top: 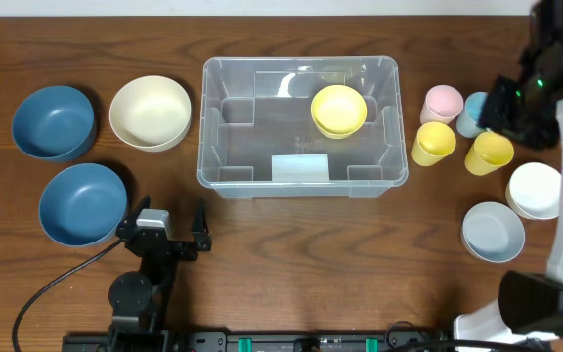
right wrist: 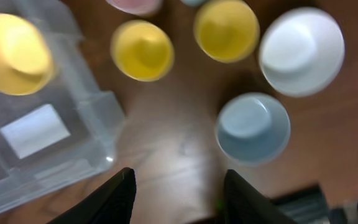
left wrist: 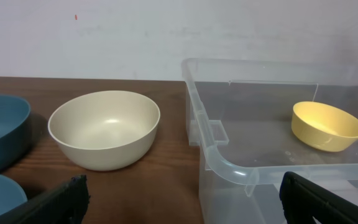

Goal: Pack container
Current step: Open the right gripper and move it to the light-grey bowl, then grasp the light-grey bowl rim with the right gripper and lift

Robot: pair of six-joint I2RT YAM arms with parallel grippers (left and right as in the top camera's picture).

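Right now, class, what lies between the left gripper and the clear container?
Only bare brown table lies between the left gripper and the container. No bowl or cup sits in that stretch, as the overhead view shows.

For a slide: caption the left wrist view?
Open left gripper faces a cream bowl beside the container holding a yellow bowl.

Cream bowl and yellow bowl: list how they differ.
The cream bowl is pale and wider; the yellow bowl is bright yellow and smaller. The cream bowl stands on the table left of the container; the yellow bowl sits inside it. Both are round, upright and empty.
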